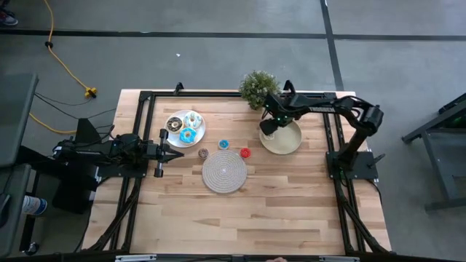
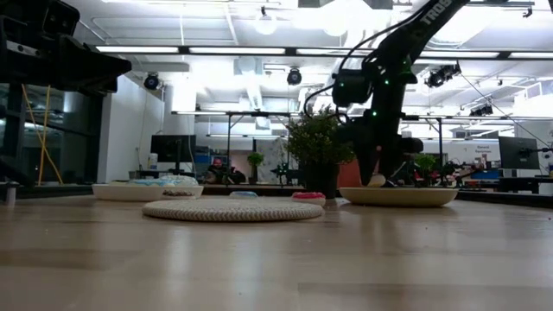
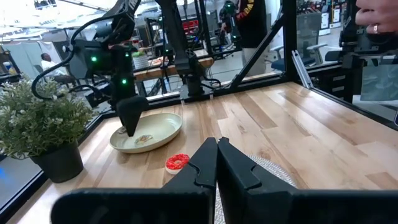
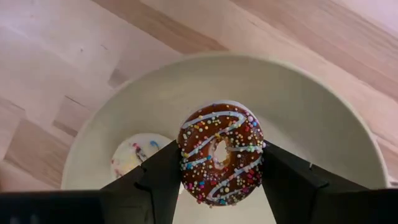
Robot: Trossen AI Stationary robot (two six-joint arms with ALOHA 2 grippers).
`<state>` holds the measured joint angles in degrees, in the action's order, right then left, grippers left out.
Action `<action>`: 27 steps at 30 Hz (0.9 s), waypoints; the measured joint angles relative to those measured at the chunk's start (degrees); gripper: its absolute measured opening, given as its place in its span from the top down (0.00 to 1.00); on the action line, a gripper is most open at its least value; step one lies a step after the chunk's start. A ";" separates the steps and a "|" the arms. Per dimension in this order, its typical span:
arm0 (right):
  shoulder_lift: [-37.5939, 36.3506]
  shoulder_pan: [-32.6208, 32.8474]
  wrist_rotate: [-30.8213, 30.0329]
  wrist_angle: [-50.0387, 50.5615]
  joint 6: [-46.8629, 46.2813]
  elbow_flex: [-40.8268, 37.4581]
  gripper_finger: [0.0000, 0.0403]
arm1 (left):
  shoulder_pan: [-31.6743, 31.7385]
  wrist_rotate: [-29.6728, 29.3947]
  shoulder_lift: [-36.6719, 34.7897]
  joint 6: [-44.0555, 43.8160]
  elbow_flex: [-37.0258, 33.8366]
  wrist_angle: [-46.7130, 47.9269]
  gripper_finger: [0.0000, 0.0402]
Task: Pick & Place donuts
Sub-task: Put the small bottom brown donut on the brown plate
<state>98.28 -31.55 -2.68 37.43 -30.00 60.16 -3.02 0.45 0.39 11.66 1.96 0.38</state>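
Right wrist view: the right gripper [image 4: 219,163] pinches a brown donut [image 4: 221,153] with white drizzle and sprinkles, one finger on each side of the ring, held flat above the cream plate [image 4: 311,118]. A pale sprinkled donut [image 4: 135,155] already lies flat on that plate, just beside the held one and partly behind one finger.

High view: the right gripper [image 1: 269,128] sits over the cream plate's [image 1: 291,143] far-left part, close to the potted plant [image 1: 258,88]. The left gripper [image 1: 175,153] waits by the white plate [image 1: 173,135], fingers pressed together, nothing held. That plate carries several donuts, the blue donut [image 1: 188,135] among them. Loose on the table: a tan donut [image 1: 204,153], a small blue donut [image 1: 223,144] and a red donut [image 1: 245,153], all near the woven mat [image 1: 224,172].

Risks, as judged:
- The release point is near the rim. A ring that tips on edge may roll off the plate onto the table.
- It may land on the pale donut and tip or stack, since the two are so close.
- The height above the plate is hard to read; the low view suggests the gripper is low, but a drop from higher would bounce.
- Opening unevenly could let the icing stick to one finger and drag the donut sideways.
- Retreating toward the plant risks brushing its leaves.
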 joint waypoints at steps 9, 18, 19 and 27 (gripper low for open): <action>0.00 0.00 -0.33 1.11 -1.51 -0.02 0.52 | 0.00 0.00 0.01 0.01 0.00 0.00 1.00; 0.00 0.02 0.08 1.09 -1.01 -0.04 0.49 | 0.01 0.00 0.00 0.02 0.00 0.00 1.00; 0.00 0.02 0.09 1.08 -1.01 -0.04 0.48 | 0.01 0.00 0.00 0.02 0.00 0.00 1.00; 0.00 0.02 0.02 1.07 -0.53 -0.06 0.39 | 0.01 0.00 0.01 0.02 0.00 -0.02 1.00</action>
<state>98.28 -31.53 -2.66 38.50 -30.53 60.10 -3.01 0.45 0.40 11.68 1.96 0.36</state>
